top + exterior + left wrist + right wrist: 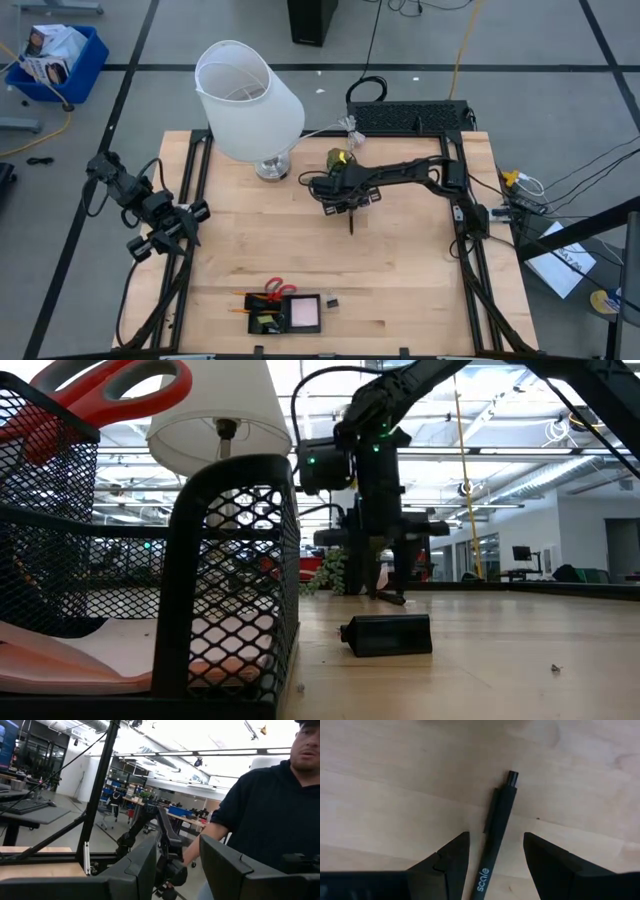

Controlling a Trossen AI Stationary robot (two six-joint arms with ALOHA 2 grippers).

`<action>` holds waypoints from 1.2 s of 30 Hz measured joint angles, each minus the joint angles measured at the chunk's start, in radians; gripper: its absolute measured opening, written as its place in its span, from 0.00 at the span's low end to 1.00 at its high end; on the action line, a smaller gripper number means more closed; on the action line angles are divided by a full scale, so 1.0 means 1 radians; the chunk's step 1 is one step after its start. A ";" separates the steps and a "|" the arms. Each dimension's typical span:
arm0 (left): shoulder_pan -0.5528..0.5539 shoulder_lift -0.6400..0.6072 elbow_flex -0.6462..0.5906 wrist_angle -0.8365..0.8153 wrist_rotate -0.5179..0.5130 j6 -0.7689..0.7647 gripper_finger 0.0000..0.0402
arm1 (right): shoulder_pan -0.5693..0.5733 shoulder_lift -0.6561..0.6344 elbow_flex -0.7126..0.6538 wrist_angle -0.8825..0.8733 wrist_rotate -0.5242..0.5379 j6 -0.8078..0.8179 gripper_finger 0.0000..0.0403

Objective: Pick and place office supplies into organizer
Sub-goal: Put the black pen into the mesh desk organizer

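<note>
A black pen with white lettering lies flat on the wooden table, and shows as a short dark stroke in the high view. My right gripper hangs over it at mid-table, pointing down and open, one finger on either side of the barrel with a gap showing on both sides. The black mesh organizer sits near the table's near edge. It holds a pink sticky pad and red-handled scissors. A small black clip lies on the table beside it. My left gripper waits open at the table's left edge.
A white lamp stands far left of centre, a green plant sprig just beyond my right gripper, and a black keyboard-like box at the far edge. Bare wood lies between the pen and the organizer. A person stands beyond the near side.
</note>
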 joint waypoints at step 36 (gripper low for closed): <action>0.000 0.000 0.000 -0.002 0.000 -0.040 0.38 | 0.126 -0.084 -0.050 0.306 0.033 -0.054 0.06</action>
